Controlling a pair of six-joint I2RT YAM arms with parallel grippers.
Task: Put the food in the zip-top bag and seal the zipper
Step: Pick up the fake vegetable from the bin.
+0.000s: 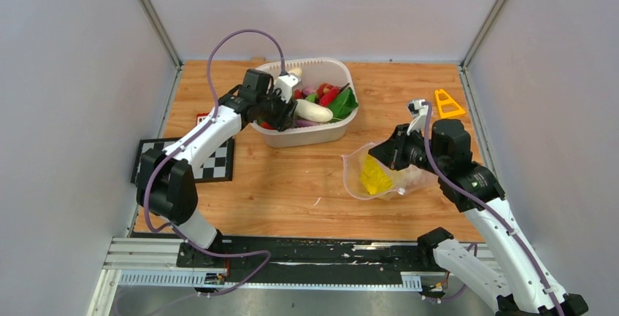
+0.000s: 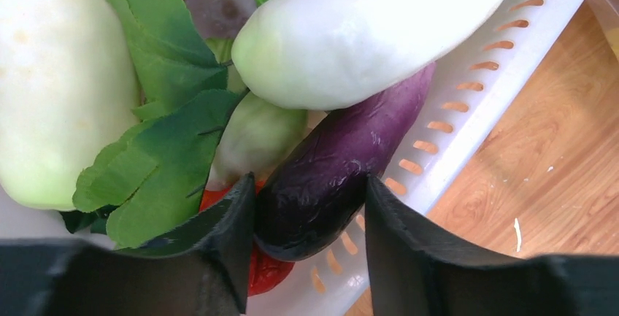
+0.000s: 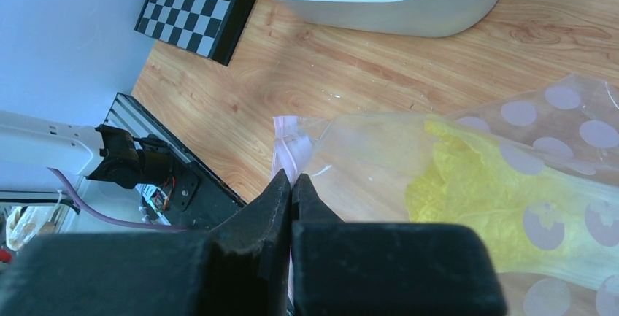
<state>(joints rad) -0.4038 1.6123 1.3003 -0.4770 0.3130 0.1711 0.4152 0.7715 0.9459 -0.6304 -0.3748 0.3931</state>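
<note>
The white tub (image 1: 306, 137) holds the food: a long white radish (image 2: 365, 24), green leaves (image 2: 160, 133), a red piece (image 2: 266, 272) and a purple eggplant (image 2: 343, 155). My left gripper (image 2: 308, 188) reaches into the tub (image 2: 482, 97); its jaws press both sides of the eggplant's end, which lies under the radish. The clear spotted zip-top bag (image 1: 379, 174) hangs from my right gripper at the right with the yellow cabbage (image 3: 474, 185) inside. My right gripper (image 3: 292, 177) is shut on the bag's pale pink zipper (image 3: 288, 137) edge and holds the mouth up toward the tub.
A checkerboard plate (image 1: 212, 163) lies at the left near the left arm. An orange triangular piece (image 1: 447, 103) stands at the back right. Walls close in the table on three sides. The black rail (image 1: 292, 247) runs along the near edge.
</note>
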